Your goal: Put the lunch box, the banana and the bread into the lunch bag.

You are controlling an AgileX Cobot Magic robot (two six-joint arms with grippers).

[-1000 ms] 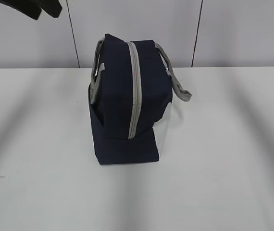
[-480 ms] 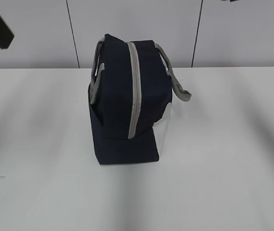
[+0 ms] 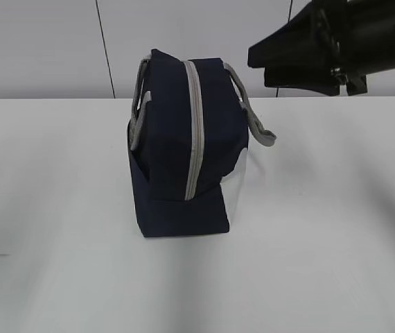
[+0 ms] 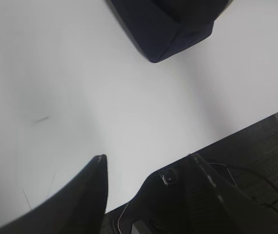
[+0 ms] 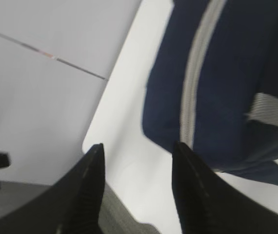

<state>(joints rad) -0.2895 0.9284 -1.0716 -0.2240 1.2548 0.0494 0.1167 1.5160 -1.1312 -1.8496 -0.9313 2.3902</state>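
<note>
Left of scene: bare white table [image 3: 52, 208], nothing lying on it. Left gripper [image 4: 148, 175] out of the exterior view; its wrist view showed the two fingers set about half apart with only tabletop between them, nothing held, one corner of the lunch bag [image 3: 183, 149] at the top edge of that view.

Centre: lunch bag stood upright on the table, narrow end toward the camera, grey zipper [image 3: 195, 132] running over the top and down the near face – it looked closed along all the length in view. Grey strap handles [image 3: 253, 121] drooped to either side.

Right: right gripper [image 3: 301, 59] hung in the air just right of the bag's top, level with it, not touching. Wrist view showed its fingers roughly half open and empty, the bag's zipper seam just beyond them.

Lunch box, banana and bread – none seen in any view; could not tell where they were.

Judgement: step in hand was the opening of the bag, packing not yet begun. Next move called for finding the zipper pull, which could not be made out, and steadying the bag with the other arm
</note>
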